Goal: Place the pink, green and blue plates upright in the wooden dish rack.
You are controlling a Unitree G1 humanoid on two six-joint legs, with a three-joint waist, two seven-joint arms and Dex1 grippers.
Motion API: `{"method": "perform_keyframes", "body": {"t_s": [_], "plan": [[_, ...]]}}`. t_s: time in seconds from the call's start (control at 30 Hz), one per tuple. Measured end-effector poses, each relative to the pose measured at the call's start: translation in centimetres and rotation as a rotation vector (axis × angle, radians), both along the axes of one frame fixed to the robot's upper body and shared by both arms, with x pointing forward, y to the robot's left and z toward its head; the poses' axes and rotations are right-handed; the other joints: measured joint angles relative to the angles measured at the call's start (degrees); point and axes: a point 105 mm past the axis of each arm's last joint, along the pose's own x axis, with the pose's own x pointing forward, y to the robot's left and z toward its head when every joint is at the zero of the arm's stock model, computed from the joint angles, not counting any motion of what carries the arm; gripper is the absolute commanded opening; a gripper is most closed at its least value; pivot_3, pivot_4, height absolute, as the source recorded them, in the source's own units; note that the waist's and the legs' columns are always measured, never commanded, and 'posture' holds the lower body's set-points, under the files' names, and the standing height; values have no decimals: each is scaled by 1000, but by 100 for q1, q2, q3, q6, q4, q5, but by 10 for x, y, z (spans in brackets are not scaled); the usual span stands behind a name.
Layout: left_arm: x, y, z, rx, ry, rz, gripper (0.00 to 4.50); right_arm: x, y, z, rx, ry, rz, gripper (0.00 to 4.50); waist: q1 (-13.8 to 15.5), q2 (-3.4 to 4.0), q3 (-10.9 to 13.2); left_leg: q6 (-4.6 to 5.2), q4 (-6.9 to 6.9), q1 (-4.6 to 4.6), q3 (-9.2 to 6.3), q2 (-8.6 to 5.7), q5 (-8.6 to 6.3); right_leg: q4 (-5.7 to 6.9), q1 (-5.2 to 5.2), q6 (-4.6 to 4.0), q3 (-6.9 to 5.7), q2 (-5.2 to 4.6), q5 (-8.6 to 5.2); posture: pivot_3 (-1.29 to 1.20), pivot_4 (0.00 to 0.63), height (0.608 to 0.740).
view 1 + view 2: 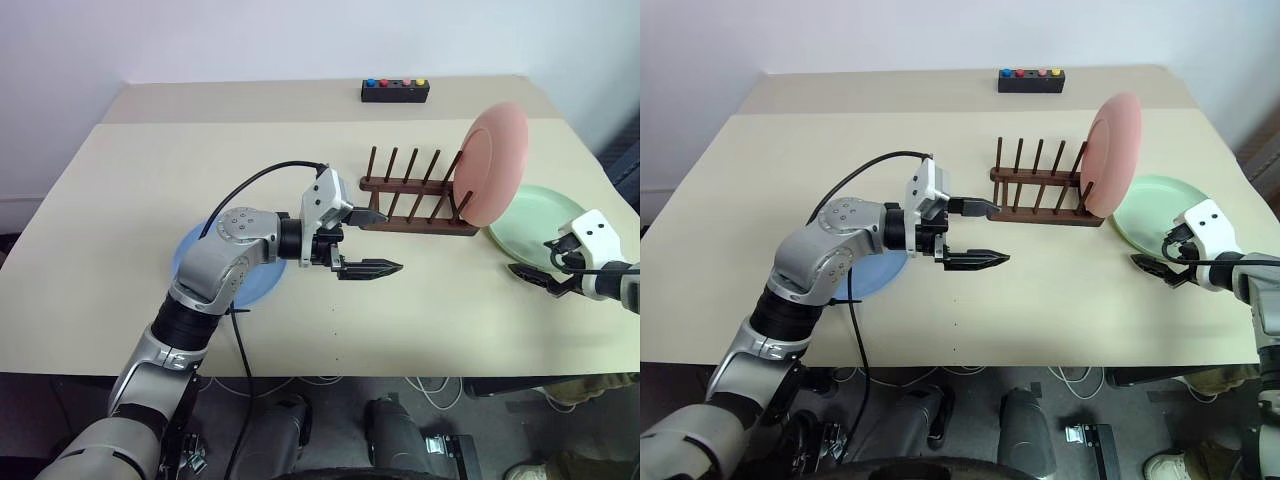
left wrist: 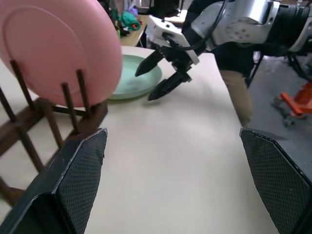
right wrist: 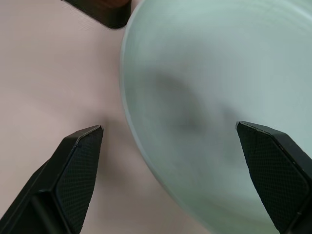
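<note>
Spanning everything beneath me is a smooth beige desk (image 1: 120,200). The dark wooden rack (image 1: 415,205) of thin pegs sits mid-desk toward the far edge; the round matte pink plate (image 1: 492,162) stands upright in its right end. The pale green plate (image 1: 540,215) lies flat near the right edge, the blue plate (image 1: 262,285) flat under my left arm. My left pincer (image 1: 372,242) is spread, empty, beside the rack. My right pincer (image 1: 538,277) is spread above the green plate's rim.
</note>
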Motion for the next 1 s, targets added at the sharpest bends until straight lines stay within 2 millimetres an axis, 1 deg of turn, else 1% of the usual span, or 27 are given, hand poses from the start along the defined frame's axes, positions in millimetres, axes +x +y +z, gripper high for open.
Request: {"method": "perform_keyframes", "body": {"t_s": [0.07,0.1,0.2,0.23,0.33,0.43,0.53,0.77,1.0], "plan": [[-1,0,0,2,3,-3,4500,0,0,-3,13,15,-3,3960,0,0,0,0,0,0,0,0,0,0,0,0,0,0,0,0,150,740],[-2,0,0,4,5,-4,4500,0,0,-4,21,25,-7,3631,-2,0,0,0,0,0,0,0,0,0,0,0,0,0,0,0,150,740],[-3,-1,1,4,4,-8,4500,3,1,-6,20,43,-7,2188,-5,0,0,0,0,0,0,0,0,0,0,0,0,0,0,0,150,740],[-3,-1,1,3,4,-9,4500,4,1,-6,14,46,-4,1596,-4,0,0,0,0,0,0,0,0,0,0,0,0,0,0,0,150,740],[-3,-1,1,4,5,-13,4500,7,2,-3,-13,32,10,85,4,0,0,0,0,0,0,0,0,-1,1,0,0,0,0,0,150,740],[-4,-1,0,3,4,-17,4500,12,2,7,-32,-1,11,30,17,-3,0,0,2,0,-2,0,0,-3,5,0,-3,0,0,0,150,740],[-4,0,-2,4,13,-16,4500,11,-1,6,-32,3,-9,30,16,-3,0,0,3,0,-2,-1,0,-4,6,0,-2,-1,0,0,150,740],[-4,0,-2,-5,4,-18,4500,12,-17,11,-21,-47,-116,30,11,-3,0,0,2,0,-1,-1,0,-2,5,0,-2,-1,0,0,150,740],[-2,0,-3,-13,2,-13,4500,19,-29,30,13,-153,-221,30,10,-2,0,0,2,1,-1,-1,0,-2,4,0,-2,-1,0,0,150,740]]}}
